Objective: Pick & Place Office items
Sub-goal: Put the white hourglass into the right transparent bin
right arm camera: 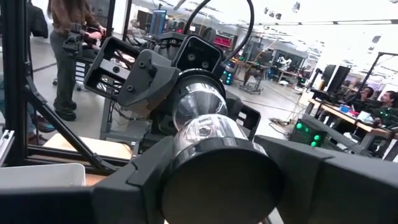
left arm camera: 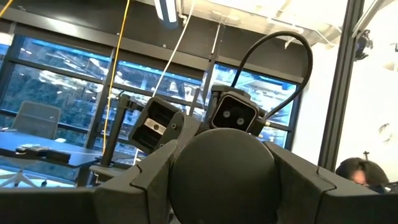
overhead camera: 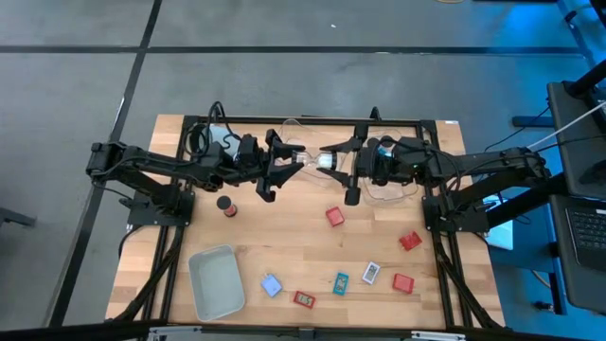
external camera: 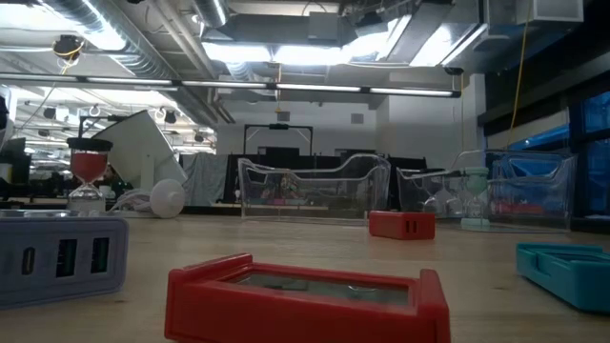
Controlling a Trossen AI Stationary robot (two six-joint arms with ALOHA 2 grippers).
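- My left gripper (overhead camera: 289, 163) and right gripper (overhead camera: 348, 163) meet nose to nose. Between them is an hourglass-shaped cylinder (overhead camera: 323, 159).
- Right wrist view: my right fingers are closed against its dark end cap (right arm camera: 217, 186). The shiny glass waist runs away from me to the left gripper.
- Left wrist view: the other dark cap (left arm camera: 224, 174) fills the gap between my left fingers, so both ends look gripped.
- Risk: two grips on one rigid, glassy piece. If either arm shifts off the shared line, the waist takes the bending and could crack.
- Risk: round caps against flat fingers. If one side lets go before the other is firm, the piece could roll out and drop.
- The office items lie on the table, well apart from both grippers, towards the front edge. A black-capped hourglass with red sand is nearest my left. A red block (overhead camera: 334, 216) is nearest my right. The other blocks lie farther off, spread along the front from the grey-white bin (overhead camera: 216, 281) towards the right side.
- Risk: a dropped piece could knock these nearer items out of place.
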